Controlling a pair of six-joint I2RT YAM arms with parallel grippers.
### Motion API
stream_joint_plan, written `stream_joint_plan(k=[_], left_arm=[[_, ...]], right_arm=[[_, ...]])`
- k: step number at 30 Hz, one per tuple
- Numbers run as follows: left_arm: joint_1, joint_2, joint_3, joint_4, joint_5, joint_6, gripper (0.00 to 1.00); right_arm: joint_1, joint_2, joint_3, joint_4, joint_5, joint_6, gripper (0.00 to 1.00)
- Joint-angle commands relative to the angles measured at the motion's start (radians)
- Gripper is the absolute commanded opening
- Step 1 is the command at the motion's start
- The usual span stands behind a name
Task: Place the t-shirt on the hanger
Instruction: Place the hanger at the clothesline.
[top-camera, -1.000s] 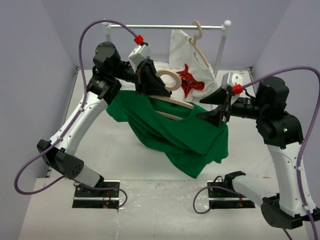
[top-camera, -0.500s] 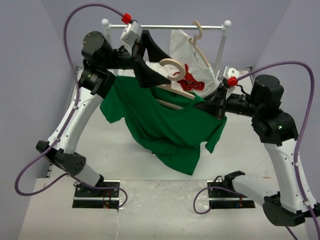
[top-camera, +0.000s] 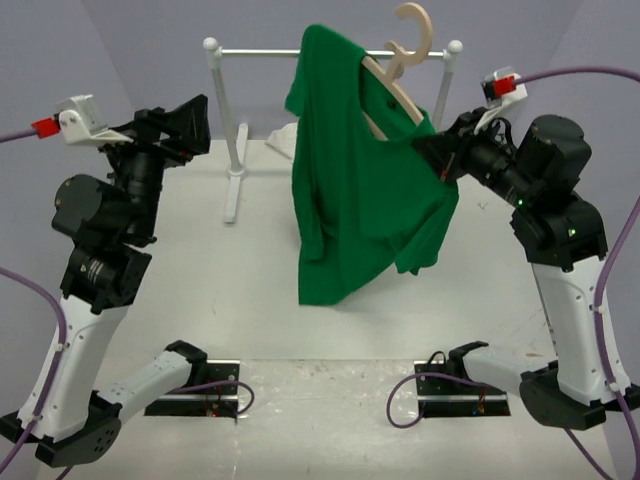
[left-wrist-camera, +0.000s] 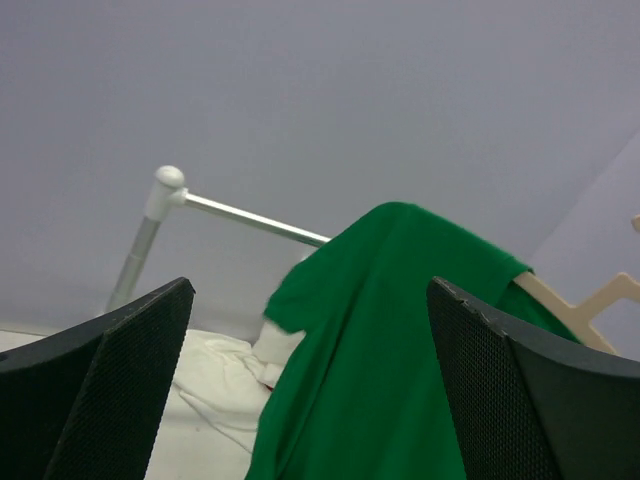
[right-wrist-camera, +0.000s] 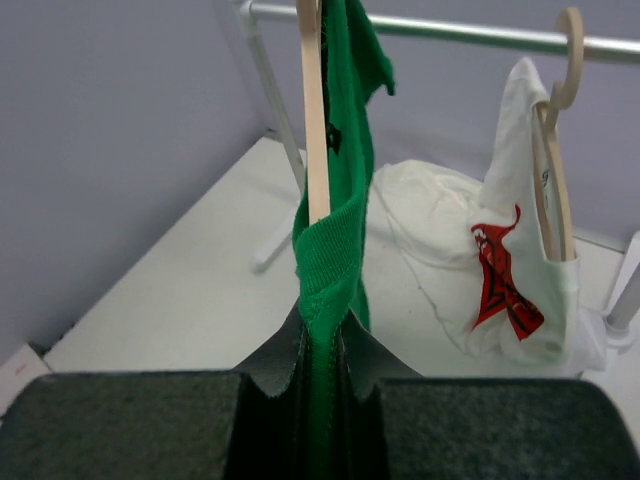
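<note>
The green t-shirt (top-camera: 360, 200) hangs lengthwise in mid-air at the centre, draped over the pale wooden hanger (top-camera: 418, 25), whose hook rises to about rail height. My right gripper (top-camera: 428, 148) is shut on the t-shirt's shoulder hem. In the right wrist view the green t-shirt (right-wrist-camera: 335, 240) is pinched in the right gripper (right-wrist-camera: 322, 335), with the hanger (right-wrist-camera: 313, 110) edge-on above it. My left gripper (top-camera: 190, 128) is off to the left, open and holding nothing. The left wrist view looks through the open left gripper (left-wrist-camera: 310, 290) at the t-shirt (left-wrist-camera: 400, 350).
A metal clothes rail (top-camera: 270, 52) on white posts spans the back. A white t-shirt with a red print (right-wrist-camera: 535, 260) hangs on it from another wooden hanger. More white cloth (right-wrist-camera: 430, 210) lies on the table under the rail. Purple walls close in on both sides.
My left gripper opened, let go of the hanger and swung away to the left. My right gripper shut on the t-shirt, which rose with the hanger to rail height.
</note>
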Motion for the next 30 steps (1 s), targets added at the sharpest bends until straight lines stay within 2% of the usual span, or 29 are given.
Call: stream_joint_plan(k=[1, 2, 6, 9, 16, 22, 26, 30], left_arm=[[0.000, -0.042, -0.107, -0.056, -0.073, 0.068, 1.00], [0.000, -0.053, -0.122, -0.077, -0.059, 0.074, 1.00], [0.000, -0.094, -0.222, -0.214, -0.029, 0.106, 1.00], [0.000, -0.132, -0.294, -0.269, -0.020, 0.119, 1.00], [0.000, -0.238, -0.527, -0.203, 0.104, 0.188, 1.00], [0.000, -0.234, -0.636, -0.191, 0.119, 0.219, 1.00], [0.000, -0.238, -0.650, -0.218, 0.126, 0.245, 1.00], [0.000, -0.263, -0.680, -0.198, 0.126, 0.248, 1.00]], right_arm=[[0.064, 0.085, 0.093, 0.035, 0.114, 0.104, 0.00], [0.077, 0.087, 0.092, 0.049, 0.123, 0.108, 0.00], [0.118, 0.065, -0.130, 0.225, 0.119, 0.180, 0.00], [0.159, 0.110, -0.146, 0.220, 0.206, 0.212, 0.00], [0.218, 0.207, -0.206, 0.336, 0.440, 0.295, 0.00], [0.241, 0.378, -0.042, 0.316, 0.643, 0.239, 0.00], [0.241, 0.445, 0.030, 0.340, 0.720, 0.198, 0.00], [0.241, 0.528, 0.121, 0.333, 0.718, 0.171, 0.00]])
